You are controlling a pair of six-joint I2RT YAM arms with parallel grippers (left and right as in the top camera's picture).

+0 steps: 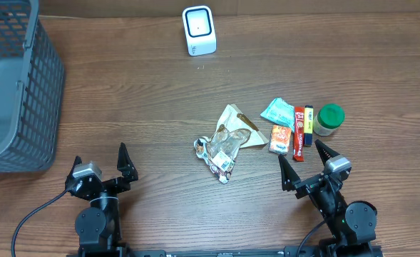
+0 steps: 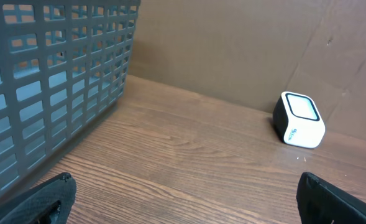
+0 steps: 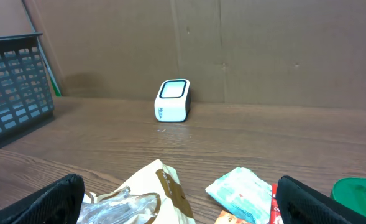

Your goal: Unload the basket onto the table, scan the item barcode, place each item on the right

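both grippers are sitting nearest the lens at the near edge of the wooden tabletop [image 1: 160,93], the left gripper [image 1: 101,165] toward the near left corner and the right gripper [image 1: 308,163] toward the near right, each with its black fingers spread wide and pinching nothing.

just beyond the right gripper, the items to scan are lying in a loose cluster right of the tabletop's middle: a crumpled clear plastic wrapper [image 1: 220,151] touching a tan paper packet [image 1: 238,123], then a teal foil sachet [image 1: 277,111], a small orange snack packet [image 1: 280,138], a slim red bar [image 1: 299,132], a yellow and dark tube [image 1: 309,123], and a green-lidded round jar [image 1: 329,118] nearest the right edge. they are probably being kept within the right arm's reach, so that arm looks best placed to pick one.

further out, a small white barcode scanner with a dark window [image 1: 199,30] is standing at the far edge, facing the arms, likely so a label can be shown to it. a grey plastic mesh basket [image 1: 17,86] is occupying the far left corner, seemingly waiting for scanned goods.
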